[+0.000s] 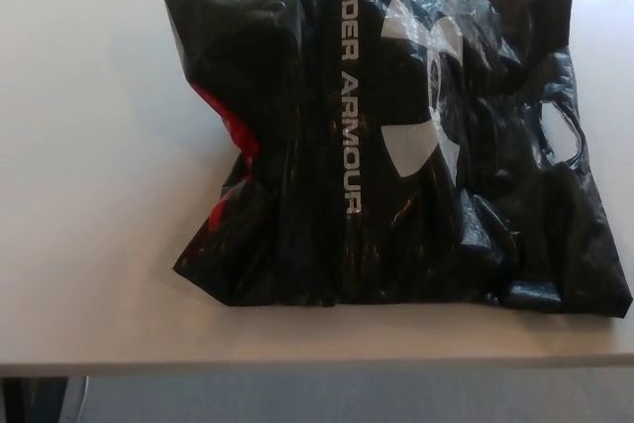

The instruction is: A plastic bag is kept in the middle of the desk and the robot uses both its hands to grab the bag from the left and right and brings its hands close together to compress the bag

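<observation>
A crumpled black plastic bag point(386, 136) with white "UNDER ARMOUR" lettering and a white logo lies on the white desk point(89, 195). It fills the middle and right of the head view. A red patch point(230, 128) shows along its left edge. A cut-out handle hole point(561, 134) sits on its right side. Neither of my hands shows in the picture.
The desk's front edge point(297, 366) runs across the bottom of the view, with grey floor below it. A dark desk leg point(30, 401) shows at the bottom left. Bare white desk lies to the bag's left.
</observation>
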Available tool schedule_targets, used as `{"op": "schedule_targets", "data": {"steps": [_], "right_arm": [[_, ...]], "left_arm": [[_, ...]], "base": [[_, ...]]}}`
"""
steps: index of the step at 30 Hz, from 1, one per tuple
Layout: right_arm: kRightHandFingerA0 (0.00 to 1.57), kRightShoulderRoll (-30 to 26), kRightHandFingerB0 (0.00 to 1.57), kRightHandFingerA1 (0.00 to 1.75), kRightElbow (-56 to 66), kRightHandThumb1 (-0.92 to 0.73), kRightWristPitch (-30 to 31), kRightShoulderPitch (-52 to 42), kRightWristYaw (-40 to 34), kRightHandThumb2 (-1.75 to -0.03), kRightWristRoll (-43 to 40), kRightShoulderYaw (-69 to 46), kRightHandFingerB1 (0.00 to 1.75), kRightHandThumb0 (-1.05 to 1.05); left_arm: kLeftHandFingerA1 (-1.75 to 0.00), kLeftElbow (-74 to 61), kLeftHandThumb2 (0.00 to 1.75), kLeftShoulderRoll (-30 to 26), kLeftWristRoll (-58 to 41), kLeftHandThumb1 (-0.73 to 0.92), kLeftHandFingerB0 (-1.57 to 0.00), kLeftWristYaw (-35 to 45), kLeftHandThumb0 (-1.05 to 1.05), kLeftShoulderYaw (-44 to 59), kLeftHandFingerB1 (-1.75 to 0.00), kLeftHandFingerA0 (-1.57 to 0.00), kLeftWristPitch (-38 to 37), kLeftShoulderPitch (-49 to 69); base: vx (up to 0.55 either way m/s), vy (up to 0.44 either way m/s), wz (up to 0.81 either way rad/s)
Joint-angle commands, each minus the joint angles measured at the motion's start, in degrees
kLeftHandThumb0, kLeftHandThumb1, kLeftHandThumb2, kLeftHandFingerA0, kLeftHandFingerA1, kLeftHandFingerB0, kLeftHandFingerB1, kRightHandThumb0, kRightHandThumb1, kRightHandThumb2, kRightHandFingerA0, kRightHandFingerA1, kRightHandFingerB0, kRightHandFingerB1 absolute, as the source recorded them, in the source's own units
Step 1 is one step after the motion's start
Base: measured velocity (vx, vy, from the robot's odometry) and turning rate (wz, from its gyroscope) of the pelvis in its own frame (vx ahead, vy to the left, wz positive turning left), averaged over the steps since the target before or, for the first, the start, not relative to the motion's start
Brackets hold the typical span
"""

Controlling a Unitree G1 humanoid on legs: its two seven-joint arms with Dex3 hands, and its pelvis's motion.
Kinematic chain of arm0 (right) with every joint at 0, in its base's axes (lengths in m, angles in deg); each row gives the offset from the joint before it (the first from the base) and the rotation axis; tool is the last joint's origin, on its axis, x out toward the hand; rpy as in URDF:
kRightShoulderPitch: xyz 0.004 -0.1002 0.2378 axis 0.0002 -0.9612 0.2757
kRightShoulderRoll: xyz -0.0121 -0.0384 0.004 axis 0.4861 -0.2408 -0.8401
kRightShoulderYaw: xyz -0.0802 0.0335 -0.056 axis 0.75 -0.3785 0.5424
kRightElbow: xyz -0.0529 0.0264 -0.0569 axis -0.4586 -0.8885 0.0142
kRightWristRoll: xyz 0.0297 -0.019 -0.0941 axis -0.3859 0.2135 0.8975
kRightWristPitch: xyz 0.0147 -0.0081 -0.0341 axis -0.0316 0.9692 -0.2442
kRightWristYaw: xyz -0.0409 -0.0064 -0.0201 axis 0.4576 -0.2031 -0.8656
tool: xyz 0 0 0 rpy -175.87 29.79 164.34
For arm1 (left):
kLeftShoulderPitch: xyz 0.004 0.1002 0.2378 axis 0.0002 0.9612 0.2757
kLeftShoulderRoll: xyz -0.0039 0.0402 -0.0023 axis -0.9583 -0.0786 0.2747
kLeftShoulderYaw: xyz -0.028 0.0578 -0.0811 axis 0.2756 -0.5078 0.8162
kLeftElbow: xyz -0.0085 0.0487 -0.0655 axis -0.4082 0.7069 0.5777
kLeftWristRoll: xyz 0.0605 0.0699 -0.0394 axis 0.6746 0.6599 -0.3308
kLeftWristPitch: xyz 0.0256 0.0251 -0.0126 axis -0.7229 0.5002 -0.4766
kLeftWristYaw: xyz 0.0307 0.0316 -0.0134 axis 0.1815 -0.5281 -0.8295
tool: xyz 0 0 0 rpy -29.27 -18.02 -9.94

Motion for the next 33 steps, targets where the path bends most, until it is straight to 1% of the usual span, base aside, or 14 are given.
{"op": "schedule_targets", "data": {"steps": [1,9,10,11,15,16,17,18,19,21,25,26,31,33], "right_arm": [[0.0,6.21,0.04,0.16,11.75,-0.86,-22.25,-29.05,8.5,-0.72,-8.59,1.17,0.23,-0.71],[0.0,7.21,0.02,0.25,2.61,-0.75,-26.07,-32.66,8.91,-1.06,-2.19,10.15,0.23,-0.8],[0.0,7.03,0.02,0.24,2.62,-0.77,-24.27,-32.07,8.88,-1.07,-2.6,10.3,0.23,-0.8],[0.0,6.85,0.0,0.25,3.31,-0.81,-22.75,-32.01,8.67,-1.11,-2.65,10.2,0.22,-0.8],[0.0,7.33,0.0,0.28,2.56,-0.79,-21.89,-30.17,7.51,-1.1,-2.55,10.86,0.26,-0.74],[0.0,8.07,0.01,0.29,2.26,-0.76,-20.88,-29.01,7.19,-1.08,-3.43,11.57,0.27,-0.76],[0.02,8.57,0.06,0.2,1.97,-0.9,-21.03,-28.66,7.14,-0.72,-4.09,12.07,0.24,-0.63],[0.0,8.84,0.03,0.31,1.92,-0.71,-21.39,-28.25,7.01,-1.05,-3.91,12.53,0.31,-0.7],[0.0,8.91,0.03,0.31,1.78,-0.74,-21.64,-27.7,6.53,-1.07,-3.21,12.47,0.3,-0.71],[0.02,9.28,0.06,0.24,1.75,-0.92,-21.79,-26.35,5.45,-0.72,-2.29,12.49,0.25,-0.63],[0.02,7.98,0.04,0.19,2.35,-0.92,-19.91,-25.24,7.45,-0.72,-6.16,14.1,0.22,-0.62],[0.0,7.26,0.0,0.29,1.65,-0.73,-20.43,-24.64,7.91,-1.05,-6.3,13.95,0.3,-0.71],[0.0,5.04,0.0,0.31,-0.53,-0.74,-21.85,-22.74,9.05,-1.06,-7.01,13.17,0.31,-0.72],[0.01,4.89,0.03,0.18,-0.49,-0.92,-21.14,-22.11,8.74,-0.77,-6.84,12.98,0.23,-0.63]], "left_arm": [[-0.33,-5.09,1.13,12.18,-10.53,0.73,-0.01,15.66,-0.72,-7.05,-0.3,-0.01,-31.52,30.35],[-0.26,11.13,1.15,11.75,-8.81,0.79,0.0,21.12,-0.83,-13.79,-0.15,0.0,-38.43,32.02],[-0.26,13.55,0.72,11.43,-8.68,0.92,-0.03,21.32,-0.76,-13.46,-0.23,-0.02,-37.91,30.1],[-0.29,14.29,1.14,11.34,-8.71,0.75,0.0,21.28,-0.77,-13.38,-0.22,0.0,-37.34,29.43],[-0.27,12.1,1.13,10.47,-9.75,0.73,-0.04,20.27,-0.77,-13.22,-0.22,-0.02,-35.04,27.74],[-0.24,11.01,0.68,10.55,-10.26,0.92,-0.05,19.61,-0.78,-13.12,-0.24,-0.01,-33.21,26.99],[-0.25,10.48,1.13,10.62,-10.77,0.75,-0.07,19.37,-0.77,-13.25,-0.24,0.0,-32.09,26.78],[-0.22,9.59,1.13,10.37,-11.15,0.76,-0.06,19.02,-0.79,-13.22,-0.22,0.0,-30.91,26.08],[-0.24,8.86,0.68,10.54,-11.82,0.91,-0.06,18.63,-0.77,-13.56,-0.24,-0.02,-29.71,25.12],[-0.24,7.59,1.11,10.67,-14.13,0.72,-0.09,18.03,-0.79,-14.19,-0.24,0.0,-26.42,22.3],[-0.21,6.68,1.1,11.17,-16.83,0.74,-0.11,17.17,-0.82,-14.67,-0.22,0.0,-22.98,20.1],[-0.26,6.62,0.68,11.58,-16.53,0.91,-0.1,16.79,-0.75,-14.84,-0.25,-0.04,-22.93,19.97],[-0.33,7.95,1.1,12.24,-16.36,0.71,-0.07,18.46,-0.76,-15.15,-0.3,0.0,-24.75,19.86],[-0.31,8.79,0.68,11.93,-15.94,0.91,-0.09,19.72,-0.76,-15.0,-0.24,-0.08,-26.77,19.69]], "base": [[0.0,0.0,0.0],[0.0,0.0,0.0],[0.0,0.0,0.0],[0.0,0.0,0.0],[0.0,0.0,0.0],[0.0,0.0,0.0],[0.0,0.0,0.0],[0.0,0.0,0.0],[0.0,0.0,0.0],[0.0,0.0,0.0],[0.0,0.0,0.0],[0.0,0.0,0.0],[0.0,0.0,0.0],[0.0,0.0,0.0]]}}
